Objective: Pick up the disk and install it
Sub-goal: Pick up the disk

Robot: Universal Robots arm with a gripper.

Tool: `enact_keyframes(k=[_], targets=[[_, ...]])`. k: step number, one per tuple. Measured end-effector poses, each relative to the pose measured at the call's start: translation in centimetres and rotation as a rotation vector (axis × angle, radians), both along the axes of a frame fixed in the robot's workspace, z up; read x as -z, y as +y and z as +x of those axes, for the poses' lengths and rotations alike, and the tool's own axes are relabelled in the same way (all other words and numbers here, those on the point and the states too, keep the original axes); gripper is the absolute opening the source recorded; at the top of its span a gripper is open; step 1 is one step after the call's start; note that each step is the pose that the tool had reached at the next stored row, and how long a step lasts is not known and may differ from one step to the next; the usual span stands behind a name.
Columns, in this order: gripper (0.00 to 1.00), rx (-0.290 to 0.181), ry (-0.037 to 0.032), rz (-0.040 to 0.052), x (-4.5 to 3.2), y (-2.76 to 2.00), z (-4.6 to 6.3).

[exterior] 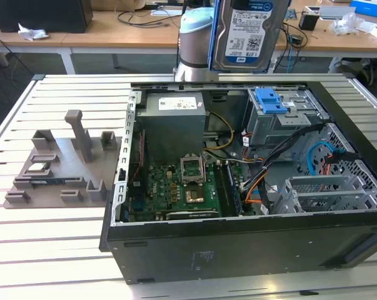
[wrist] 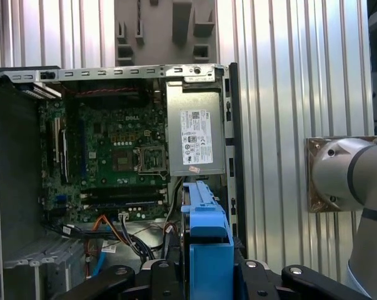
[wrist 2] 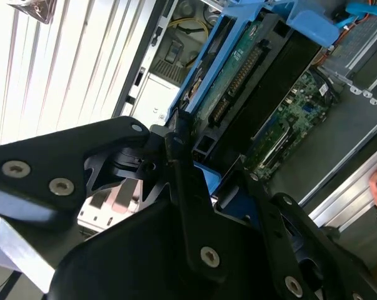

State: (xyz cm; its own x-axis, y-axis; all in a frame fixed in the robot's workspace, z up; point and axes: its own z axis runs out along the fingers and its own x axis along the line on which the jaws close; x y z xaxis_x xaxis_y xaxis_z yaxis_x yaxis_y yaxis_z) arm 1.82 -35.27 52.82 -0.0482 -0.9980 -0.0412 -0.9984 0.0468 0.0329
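While the side panel is off, the computer case (exterior: 238, 250) lies on its side across the middle of the slatted bench (exterior: 50, 250) and out to the edge at the exterior view's right, its opening turned upward, probably so that its bays can be reached from above. Item, disk (exterior: 247, 31): off the bench, in the air above the case's far wall, near the bench's far edge. It hangs upright with its white-and-blue label toward the exterior view, and its height seems chosen to clear the case walls. Item, claw (wrist: 207, 275): clamped on the disk. In the first wrist view the disk's blue frame (wrist: 207, 231) sits between the black links. In the second wrist view the claw (wrist 2: 204, 165) grips one end of the disk (wrist 2: 241, 65), whose green underside shows edge-on. The grip by one end likely leaves the rest free to slide into a bay. Item, arm (exterior: 196, 37): stands at the bench's far edge, behind the case. Item, power supply (exterior: 174, 119): grey box with a white sticker in the case's far corner. Item, circuit board (exterior: 175, 187): flat on the case floor below it. Item, drive cage (exterior: 282, 119): grey metal, capped by a blue latch (exterior: 269, 100), with no drive visible in it. Item, grey holder plate (exterior: 63, 162): apart from the case, toward the bench edge at the exterior view's left.
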Motion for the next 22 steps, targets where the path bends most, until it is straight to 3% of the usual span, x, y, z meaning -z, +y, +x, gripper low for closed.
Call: enact_keyframes(k=[22], targets=[[0.37,0.000,0.0000,-0.0002,0.87,0.00,3.1]])
